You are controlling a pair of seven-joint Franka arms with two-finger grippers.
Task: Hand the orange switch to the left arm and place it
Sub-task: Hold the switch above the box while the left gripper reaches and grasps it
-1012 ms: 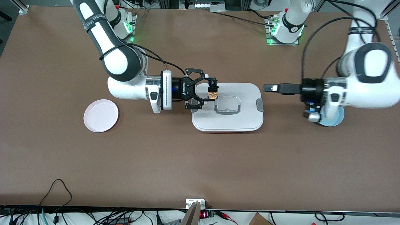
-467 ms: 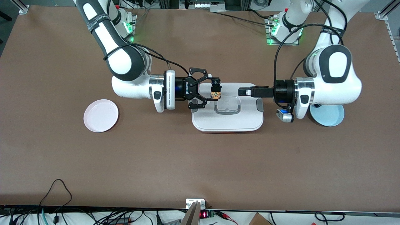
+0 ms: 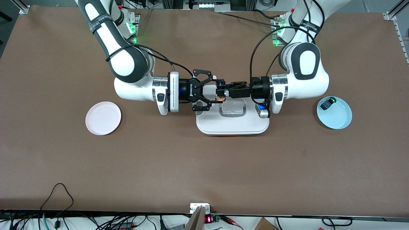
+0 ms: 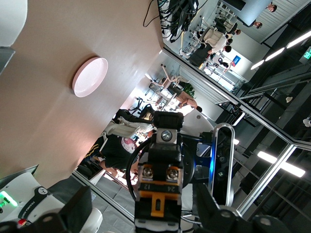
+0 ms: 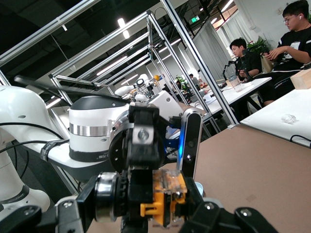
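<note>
The orange switch [image 3: 219,96] hangs in the air over the box [image 3: 233,124], the white lidded container in the middle of the table. My right gripper [image 3: 216,92] is shut on it, with the round black cap to one side in the right wrist view [image 5: 163,199]. My left gripper [image 3: 225,91] has come in from the left arm's end and stands open. One finger [image 4: 73,213] is on each side of the switch [image 4: 160,194], with gaps showing. Both grippers meet above the edge of the box lid toward the robots' bases.
A pink plate [image 3: 103,118] lies toward the right arm's end of the table. A light blue plate [image 3: 334,113] toward the left arm's end holds a small dark component with a blue face [image 3: 327,104]. Cables run along the table edge nearest the front camera.
The left arm swung in from its end of the table to the switch, uncovering the blue plate. Its fingers now straddle the switch. The right arm kept still with the switch.
</note>
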